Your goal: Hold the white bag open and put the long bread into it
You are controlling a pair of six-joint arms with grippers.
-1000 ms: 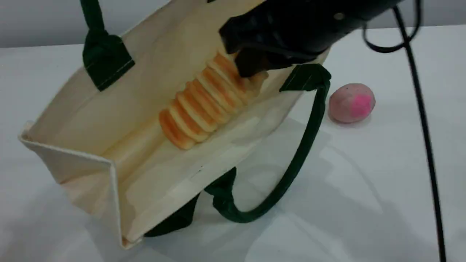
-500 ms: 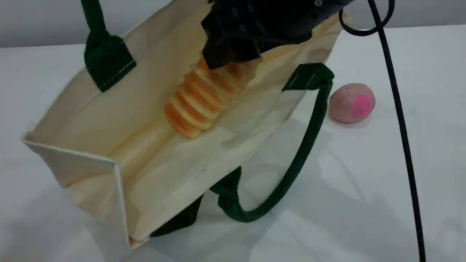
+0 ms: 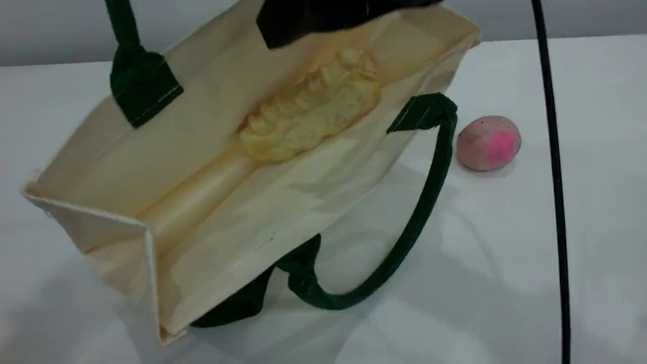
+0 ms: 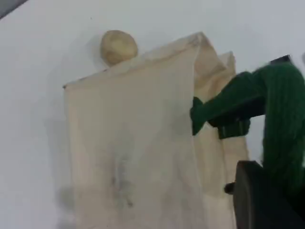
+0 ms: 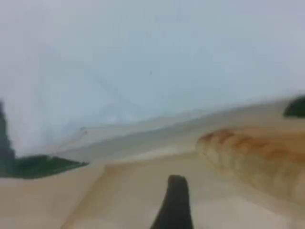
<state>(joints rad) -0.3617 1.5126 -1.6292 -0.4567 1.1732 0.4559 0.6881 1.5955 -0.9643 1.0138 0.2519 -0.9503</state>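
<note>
While jaws gape, right end effector (image 5: 175, 202) hovers over long bread (image 5: 257, 160)

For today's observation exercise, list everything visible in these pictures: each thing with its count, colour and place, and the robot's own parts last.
white bag: one, cream, mouth open, centre-left of table.
rope handles: two, dark green, one raised, one drooping onto table.
long bread: one, pale golden, lying inside the bag.
round fruit: one, pink, right of the bag.
table: one, white.
cable: one, black, hanging right.
left gripper: black, shut on the raised handle.
right gripper: black, open, over the bag's mouth.
</note>
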